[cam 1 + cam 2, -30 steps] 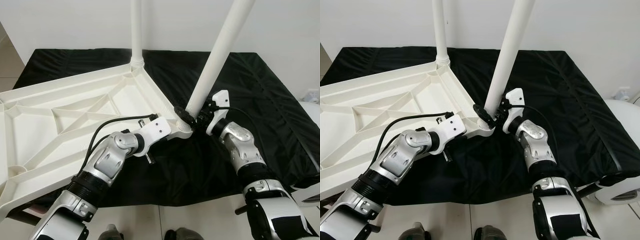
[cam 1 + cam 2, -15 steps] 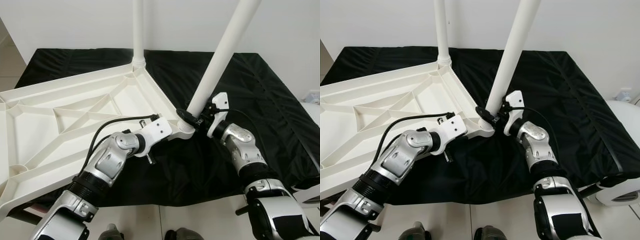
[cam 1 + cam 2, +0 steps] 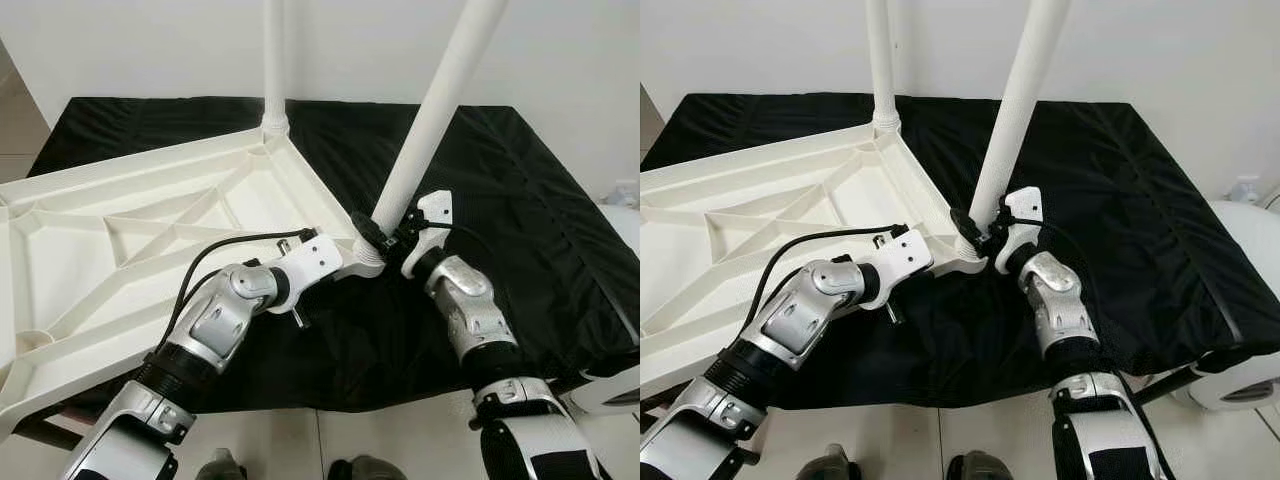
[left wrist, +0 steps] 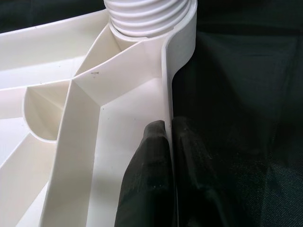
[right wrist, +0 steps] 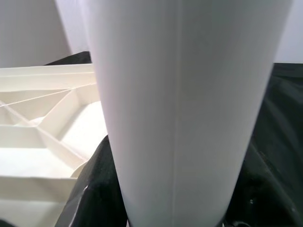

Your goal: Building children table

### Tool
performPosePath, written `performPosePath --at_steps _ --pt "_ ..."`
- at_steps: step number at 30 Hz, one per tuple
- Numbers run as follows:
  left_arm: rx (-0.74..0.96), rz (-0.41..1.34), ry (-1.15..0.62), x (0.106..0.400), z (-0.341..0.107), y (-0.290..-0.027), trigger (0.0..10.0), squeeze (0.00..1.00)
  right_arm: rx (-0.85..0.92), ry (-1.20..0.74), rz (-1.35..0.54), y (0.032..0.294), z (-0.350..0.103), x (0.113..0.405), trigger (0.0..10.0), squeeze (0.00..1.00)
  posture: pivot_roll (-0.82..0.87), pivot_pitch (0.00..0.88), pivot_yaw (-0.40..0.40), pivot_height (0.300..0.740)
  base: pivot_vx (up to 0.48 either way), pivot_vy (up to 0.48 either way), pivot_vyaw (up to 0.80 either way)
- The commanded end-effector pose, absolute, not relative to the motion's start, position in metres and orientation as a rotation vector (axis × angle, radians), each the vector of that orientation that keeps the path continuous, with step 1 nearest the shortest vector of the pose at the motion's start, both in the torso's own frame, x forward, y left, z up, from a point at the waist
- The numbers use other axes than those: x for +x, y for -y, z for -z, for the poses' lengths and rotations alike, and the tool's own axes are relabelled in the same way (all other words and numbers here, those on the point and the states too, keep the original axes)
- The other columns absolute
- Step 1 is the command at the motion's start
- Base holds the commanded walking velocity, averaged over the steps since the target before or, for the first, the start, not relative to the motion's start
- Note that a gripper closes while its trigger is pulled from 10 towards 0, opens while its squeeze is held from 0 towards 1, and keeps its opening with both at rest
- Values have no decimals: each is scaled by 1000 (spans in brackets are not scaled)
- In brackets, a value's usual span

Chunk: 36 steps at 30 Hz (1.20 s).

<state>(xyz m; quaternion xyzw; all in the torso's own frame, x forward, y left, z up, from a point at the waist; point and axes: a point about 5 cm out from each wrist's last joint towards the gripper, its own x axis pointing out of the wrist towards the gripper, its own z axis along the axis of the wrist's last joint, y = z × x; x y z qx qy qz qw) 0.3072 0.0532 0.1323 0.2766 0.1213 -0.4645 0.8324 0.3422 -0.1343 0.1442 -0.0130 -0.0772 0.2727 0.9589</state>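
The white plastic table top (image 3: 110, 250) lies upside down on a black cloth, ribs facing up. One white leg (image 3: 272, 60) stands upright in the far corner. A second white leg (image 3: 430, 120) leans to the right, its foot at the near corner's threaded socket (image 4: 147, 14). My right gripper (image 3: 378, 233) is shut around this leg's base, and the leg (image 5: 189, 94) looms close in the right wrist view. My left gripper (image 4: 169, 130) is shut on the table top's rim (image 4: 166, 85) just below that socket, one finger on each side.
The black cloth (image 3: 520, 200) covers a low platform whose front edge runs just before my arms. A white wall stands behind. A white rounded object (image 3: 1250, 385) sits at the far right. Light floor tiles lie below.
My right forearm has swung in toward the left and the wrist has turned at the leg's base. The leg's lean shifted slightly. My left gripper kept its hold on the rim.
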Motion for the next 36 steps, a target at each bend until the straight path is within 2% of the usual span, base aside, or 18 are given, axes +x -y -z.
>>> performPosePath --at_steps 1,4,16,29,30,31,36 --pt "592 998 -246 301 -131 -47 10000 0 -16 159 -485 133 -145 341 10000 0 3 11 -61 740 0 0 0" --pt "590 1001 -246 301 -131 -46 10000 0 -5 163 -452 127 -146 339 10000 0 2 14 -62 740 0 0 0" --pt "581 1005 -243 299 -132 -43 10000 0 44 164 -126 102 -148 328 10000 0 7 13 -61 740 0 0 0" --pt "584 997 -239 299 -133 -44 10000 0 51 144 -64 105 -149 324 10000 0 13 2 -64 740 0 0 0" --pt "584 996 -239 299 -133 -44 10000 0 42 145 -59 108 -149 324 10000 114 13 2 -64 740 0 0 0" --pt "585 996 -238 299 -133 -44 10000 0 47 145 -60 110 -149 324 10000 1000 11 0 -64 740 0 0 0" --pt "585 996 -236 300 -133 -44 10000 0 33 151 -62 120 -148 322 10000 1000 9 0 -65 740 0 0 0"
